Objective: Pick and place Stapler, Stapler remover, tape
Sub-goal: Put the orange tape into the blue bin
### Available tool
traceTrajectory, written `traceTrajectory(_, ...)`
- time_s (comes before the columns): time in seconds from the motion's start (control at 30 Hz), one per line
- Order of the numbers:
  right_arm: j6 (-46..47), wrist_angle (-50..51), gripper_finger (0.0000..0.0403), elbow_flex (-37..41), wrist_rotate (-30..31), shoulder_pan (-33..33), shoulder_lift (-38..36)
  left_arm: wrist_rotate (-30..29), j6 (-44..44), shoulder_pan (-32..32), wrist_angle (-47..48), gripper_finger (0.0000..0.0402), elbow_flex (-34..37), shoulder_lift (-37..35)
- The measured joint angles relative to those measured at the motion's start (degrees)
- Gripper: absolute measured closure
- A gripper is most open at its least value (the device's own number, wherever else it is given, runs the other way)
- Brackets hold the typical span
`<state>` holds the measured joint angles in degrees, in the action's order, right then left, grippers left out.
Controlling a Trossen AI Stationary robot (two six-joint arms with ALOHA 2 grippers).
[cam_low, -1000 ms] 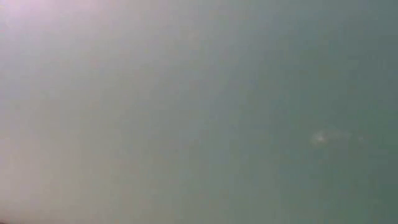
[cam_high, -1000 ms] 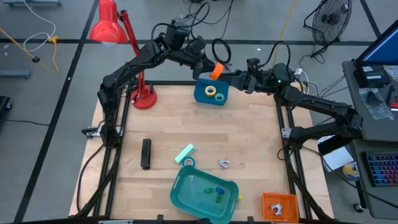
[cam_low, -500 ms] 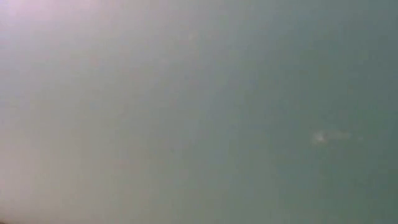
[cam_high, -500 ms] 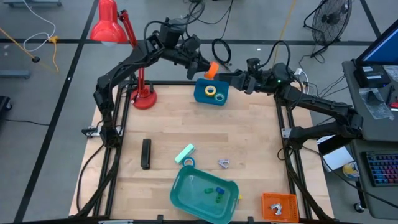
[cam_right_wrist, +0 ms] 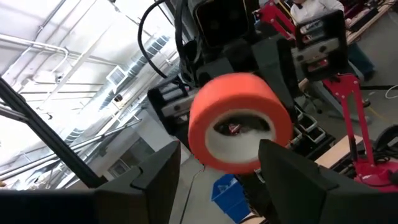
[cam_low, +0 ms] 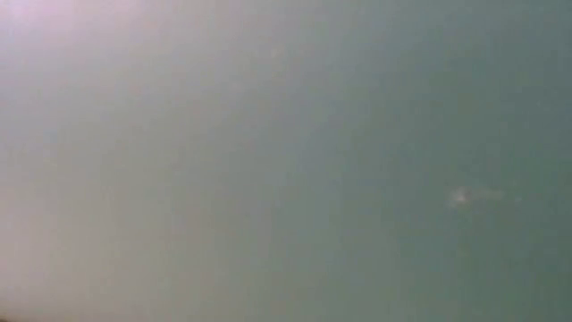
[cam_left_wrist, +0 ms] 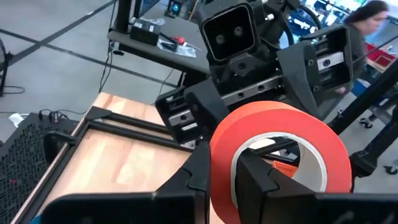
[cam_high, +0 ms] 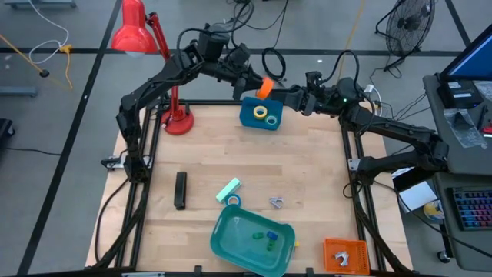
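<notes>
Orange tape roll (cam_left_wrist: 273,152), clamped through its open centre by the left gripper (cam_left_wrist: 217,177), hangs in the air above the far edge of the counter (cam_high: 307,169), just over the blue box (cam_high: 260,117). Its fingers are drawn in tight on the roll's wall, one inside the ring and one outside. Facing it from the other side, the right gripper (cam_right_wrist: 217,171) stands with its fingers spread wide on either side of the same roll, holding nothing; it looks like a hand-over or a joint placing is in progress. Below them, the blue box already carries a yellow roll (cam_high: 261,111) and a green roll (cam_high: 272,120), so two tapes seem placed. Still out on the counter are the black stapler (cam_high: 180,189), a blue roll (cam_high: 234,200) beside a mint-green block (cam_high: 228,189), and a small metal piece (cam_high: 276,202), likely the stapler remover. By my reckoning the task is under halfway done. The low view shows nothing usable.
</notes>
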<state>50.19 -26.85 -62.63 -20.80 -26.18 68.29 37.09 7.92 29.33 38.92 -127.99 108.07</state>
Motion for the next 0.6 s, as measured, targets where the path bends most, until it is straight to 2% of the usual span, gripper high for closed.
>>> traceTrajectory(0.6,0.0,-1.1,0.0193,0.1,1.5,0.1,0.0,0.3,1.2,-0.6,-3.0,0.0365,0.0,3.3)
